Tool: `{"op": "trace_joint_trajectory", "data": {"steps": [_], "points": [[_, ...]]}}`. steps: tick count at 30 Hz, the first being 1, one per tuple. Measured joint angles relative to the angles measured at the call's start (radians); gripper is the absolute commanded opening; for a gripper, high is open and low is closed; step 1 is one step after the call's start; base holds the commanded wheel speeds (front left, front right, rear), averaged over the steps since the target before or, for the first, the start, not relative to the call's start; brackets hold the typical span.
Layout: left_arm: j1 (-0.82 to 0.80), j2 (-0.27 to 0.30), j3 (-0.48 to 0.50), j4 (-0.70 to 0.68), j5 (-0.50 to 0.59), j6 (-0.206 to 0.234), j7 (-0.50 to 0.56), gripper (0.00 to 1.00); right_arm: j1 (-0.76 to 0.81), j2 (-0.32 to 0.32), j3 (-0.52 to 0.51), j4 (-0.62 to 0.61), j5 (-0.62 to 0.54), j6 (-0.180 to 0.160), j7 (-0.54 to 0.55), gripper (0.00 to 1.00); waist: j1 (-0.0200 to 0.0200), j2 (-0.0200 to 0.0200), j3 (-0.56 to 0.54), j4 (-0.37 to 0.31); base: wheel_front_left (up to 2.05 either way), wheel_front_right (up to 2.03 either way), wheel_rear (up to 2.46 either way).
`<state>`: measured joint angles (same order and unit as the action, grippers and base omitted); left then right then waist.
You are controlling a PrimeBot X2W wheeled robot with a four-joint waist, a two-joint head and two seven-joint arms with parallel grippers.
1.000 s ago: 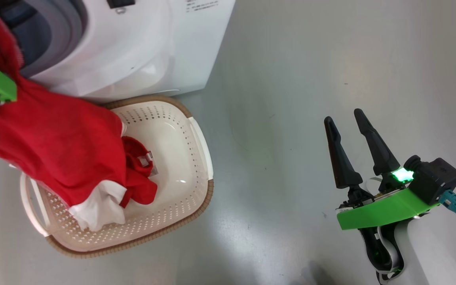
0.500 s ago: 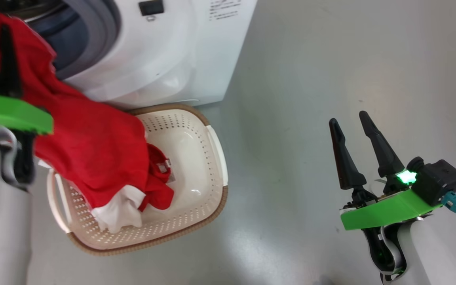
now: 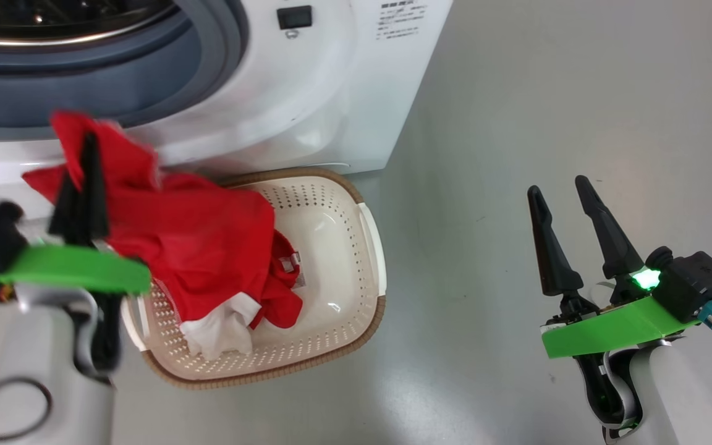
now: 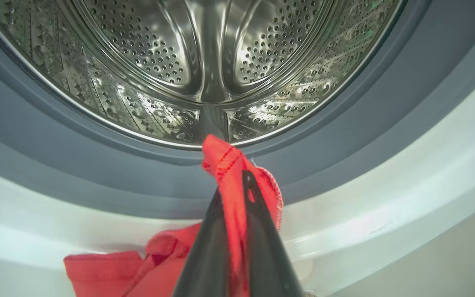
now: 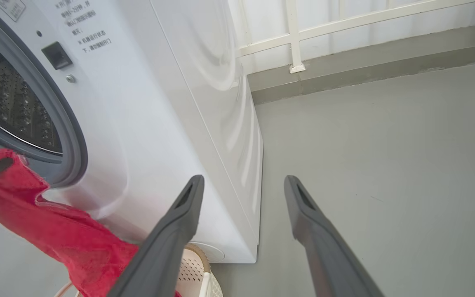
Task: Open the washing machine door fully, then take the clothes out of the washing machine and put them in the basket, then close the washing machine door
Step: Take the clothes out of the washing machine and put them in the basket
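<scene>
My left gripper is shut on a red garment of the clothes. The garment hangs from it, and its white panel lies in the cream basket. A second red piece lies inside the basket. In the left wrist view the gripper pinches red cloth just below the grey gasket, in front of the bare steel drum. The washing machine stands right behind the basket. Its door is out of view. My right gripper is open over the floor, holding nothing.
Bare grey floor stretches to the right of the washer and basket. In the right wrist view a wall with a white railing runs behind the machine. The basket touches the washer's base.
The head view has swung, shifting the scene to the right. My left gripper has drawn the red garment away from the drum mouth and towards the basket. The right gripper stays open.
</scene>
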<state>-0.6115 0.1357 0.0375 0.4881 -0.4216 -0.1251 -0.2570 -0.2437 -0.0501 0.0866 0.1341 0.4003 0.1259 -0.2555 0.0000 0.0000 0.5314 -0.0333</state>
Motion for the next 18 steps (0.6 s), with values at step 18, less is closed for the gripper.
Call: {"op": "trace_joint_trajectory", "data": {"steps": [18], "points": [[0.141, -0.045, -0.052, 0.098, 0.004, 0.000, 0.000, 0.00, 0.009, 0.000, -0.008, -0.004, -0.007, 0.000, 0.000, 1.00, 0.0000, 0.0000, 0.053, 0.014, 0.00, 0.00, 0.00]]}}
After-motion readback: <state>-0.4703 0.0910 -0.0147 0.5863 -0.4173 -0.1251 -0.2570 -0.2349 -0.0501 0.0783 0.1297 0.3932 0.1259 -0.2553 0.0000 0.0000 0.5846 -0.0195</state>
